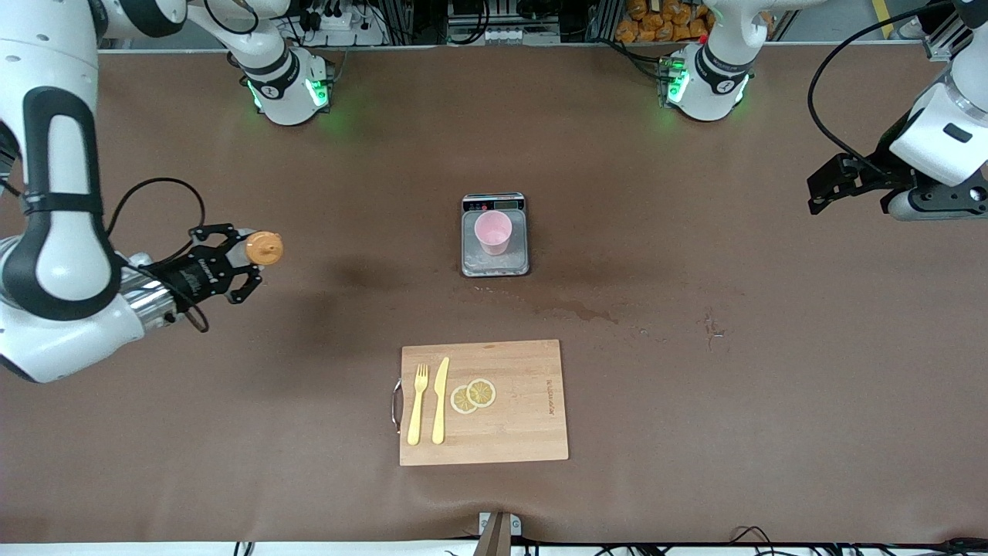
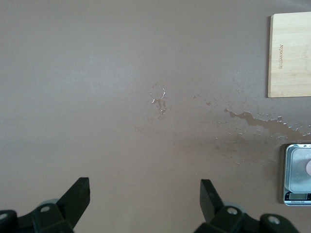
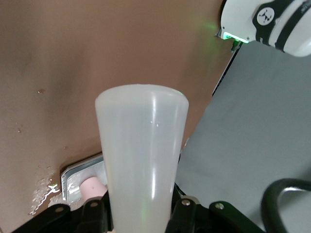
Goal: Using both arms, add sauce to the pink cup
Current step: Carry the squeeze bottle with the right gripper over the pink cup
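Note:
My right gripper [image 1: 241,262] is shut on the sauce bottle [image 1: 264,249] and holds it up over the table toward the right arm's end, orange cap pointing toward the scale. In the right wrist view the translucent whitish bottle [image 3: 143,155] fills the space between the fingers. The pink cup [image 1: 492,232] stands upright on the steel scale tray [image 1: 472,259] at mid-table; it also shows in the right wrist view [image 3: 92,187] and the left wrist view [image 2: 308,166]. My left gripper [image 1: 830,185] is open and empty, up over the left arm's end, waiting; its fingers [image 2: 80,191] stand wide apart.
A wooden cutting board [image 1: 525,417] lies nearer the front camera than the scale, carrying a yellow fork [image 1: 417,405], a yellow knife [image 1: 440,401] and two lemon slices [image 1: 473,395]. Wet spill marks [image 1: 579,313] lie on the brown table between scale and board.

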Controlling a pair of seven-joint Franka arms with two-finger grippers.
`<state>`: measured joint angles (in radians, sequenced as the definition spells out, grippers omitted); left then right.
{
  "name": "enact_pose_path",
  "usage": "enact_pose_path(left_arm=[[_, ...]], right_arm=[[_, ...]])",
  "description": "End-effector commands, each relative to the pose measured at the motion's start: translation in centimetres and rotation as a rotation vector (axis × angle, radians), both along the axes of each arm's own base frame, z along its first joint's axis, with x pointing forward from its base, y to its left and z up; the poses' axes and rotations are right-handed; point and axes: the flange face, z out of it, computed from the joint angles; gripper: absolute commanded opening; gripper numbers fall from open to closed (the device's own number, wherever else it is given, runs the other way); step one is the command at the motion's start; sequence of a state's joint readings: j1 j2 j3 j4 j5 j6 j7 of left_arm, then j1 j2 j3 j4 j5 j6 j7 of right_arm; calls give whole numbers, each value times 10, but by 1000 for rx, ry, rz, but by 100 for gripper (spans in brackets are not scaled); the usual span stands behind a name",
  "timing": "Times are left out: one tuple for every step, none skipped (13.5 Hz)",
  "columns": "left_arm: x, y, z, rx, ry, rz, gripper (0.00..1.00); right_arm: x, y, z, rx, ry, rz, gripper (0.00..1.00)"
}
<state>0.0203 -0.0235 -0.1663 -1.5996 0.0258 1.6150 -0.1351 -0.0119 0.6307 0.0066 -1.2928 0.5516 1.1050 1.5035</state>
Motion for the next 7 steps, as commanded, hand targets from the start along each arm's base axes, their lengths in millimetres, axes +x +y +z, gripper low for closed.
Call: enact_pose_path(left_arm=[[-5,-1,3,-19,9,-21,100],[-5,-2,2,-19,10,-22,100],[-5,-2,2,-19,10,-22,100],[-5,-2,2,-20,10,-22,100],[-5,-3,3,-21,9,-24,100],[-5,-4,2,-20,10,-26,100],[-6,-4,3,-20,9,-26,100]], right_arm=[[-8,39,16,-142,-1,3,39],[-11,54,15,-172,-2,25,40],[-13,64,14,-182,2,37,40],[-15,74,14,-205,8,41,40],[-18,86,14,-249,10,52,40],[-20,100,14,-288,5,49,40],[-21,114,14,-323,0,29,40]])
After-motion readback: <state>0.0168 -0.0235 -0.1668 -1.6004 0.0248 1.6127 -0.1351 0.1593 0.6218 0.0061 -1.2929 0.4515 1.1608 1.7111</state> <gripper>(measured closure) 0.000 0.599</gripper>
